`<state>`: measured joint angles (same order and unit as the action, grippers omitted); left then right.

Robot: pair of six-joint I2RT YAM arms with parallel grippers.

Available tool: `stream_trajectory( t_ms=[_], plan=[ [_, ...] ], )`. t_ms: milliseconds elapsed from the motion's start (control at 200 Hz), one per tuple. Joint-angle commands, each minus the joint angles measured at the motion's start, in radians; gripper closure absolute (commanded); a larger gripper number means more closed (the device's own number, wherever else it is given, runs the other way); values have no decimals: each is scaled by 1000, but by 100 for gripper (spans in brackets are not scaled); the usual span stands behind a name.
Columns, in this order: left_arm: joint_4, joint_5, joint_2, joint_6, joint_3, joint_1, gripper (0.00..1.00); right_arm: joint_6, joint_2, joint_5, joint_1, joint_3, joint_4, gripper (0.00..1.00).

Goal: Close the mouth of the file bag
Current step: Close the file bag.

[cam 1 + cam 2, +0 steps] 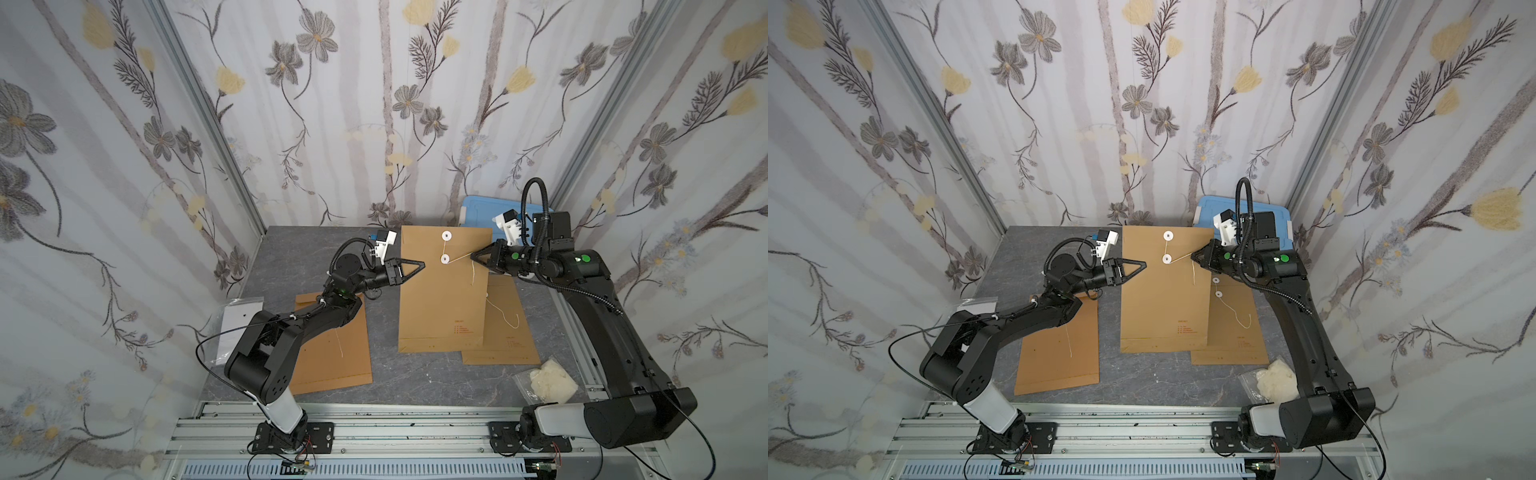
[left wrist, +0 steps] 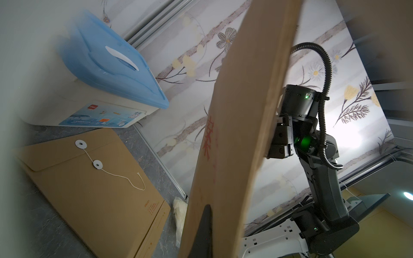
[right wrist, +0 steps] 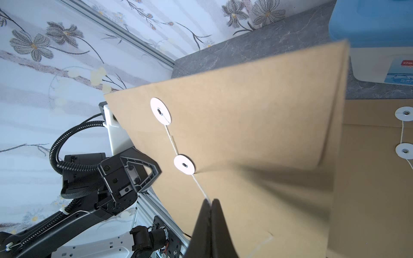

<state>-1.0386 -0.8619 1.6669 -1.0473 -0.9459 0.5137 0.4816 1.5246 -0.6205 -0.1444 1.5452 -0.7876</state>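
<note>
The kraft-paper file bag (image 1: 440,299), flap folded down, is held up at its mouth end over the grey marbled bench (image 1: 415,382), with the left tool (image 1: 423,263) clamped on its edge. The right tool (image 1: 472,256) pinches the thin white string (image 1: 458,258) taut off the lower round washer (image 1: 444,259). Looping it around the washers likely comes next.

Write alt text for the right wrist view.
The right gripper, shut on the string, holds it taut from the nearer white disc of a brown file bag. The left gripper grips the bag's edge.
</note>
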Motion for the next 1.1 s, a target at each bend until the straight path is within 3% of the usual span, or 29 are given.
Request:
stream_trajectory(
  t_ms=[0, 325, 659, 1094],
  plan=[
    [-12, -12, -10, 24, 6, 1, 100, -32, 22, 30, 0, 49, -42, 100],
    [-19, -19, -11, 28, 6, 8, 100, -45, 67, 49, 0, 146, -92, 100],
    [-72, -25, 21, -20, -4, 9, 100, -79, 121, 87, 2, 142, -89, 100],
    [168, -19, -26, 152, -33, 46, 100, -66, 166, 65, -36, 241, -99, 100]
  ],
)
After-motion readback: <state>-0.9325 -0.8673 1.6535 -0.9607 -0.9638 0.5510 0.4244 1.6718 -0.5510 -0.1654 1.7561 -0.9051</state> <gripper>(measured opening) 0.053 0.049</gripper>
